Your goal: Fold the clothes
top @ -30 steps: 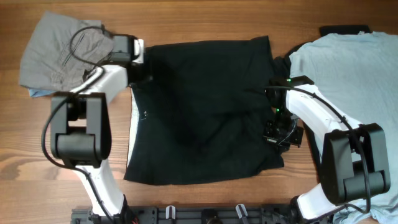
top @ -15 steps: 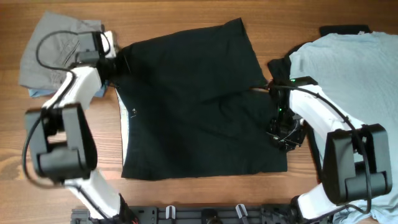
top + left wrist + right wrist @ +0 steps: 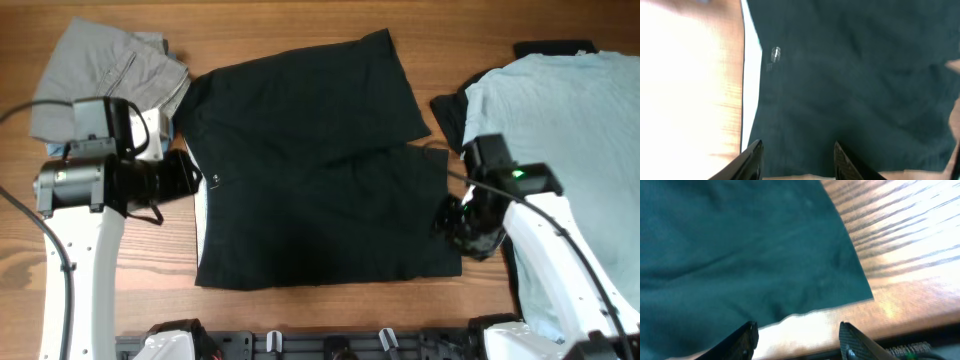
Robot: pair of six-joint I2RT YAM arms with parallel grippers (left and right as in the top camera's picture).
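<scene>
Two open grippers flank a large plain black pair of shorts, which lies spread nearly flat in the middle of a brown wooden table (image 3: 300,25). Its upper part is turned slightly, so the top right corner juts out as a flap above a shallow crease running across the cloth.

The left gripper (image 3: 188,177) hangs at the black garment's left edge, about halfway down, close beside a narrow white strip (image 3: 201,215) that shows along that edge. In the left wrist view its two dark fingers (image 3: 752,160) stand apart with nothing between them, above the black cloth. A small pale tag (image 3: 775,52) sits on the cloth just inside the white strip.

The right gripper (image 3: 458,222) is at the black garment's right edge, near the lower right corner. In the right wrist view its fingers (image 3: 856,342) are likewise spread and hold nothing, with the garment's corner and bare wood beneath. Neither gripper touches the cloth.

A crumpled grey fabric garment (image 3: 100,75) lies just beside the black garment's upper left corner, and a sliver of blue cloth (image 3: 60,150) peeks from under the grey one's lower edge. A pale blue T-shirt (image 3: 560,110) lies to the right of the black garment, with the right arm passing over it.
</scene>
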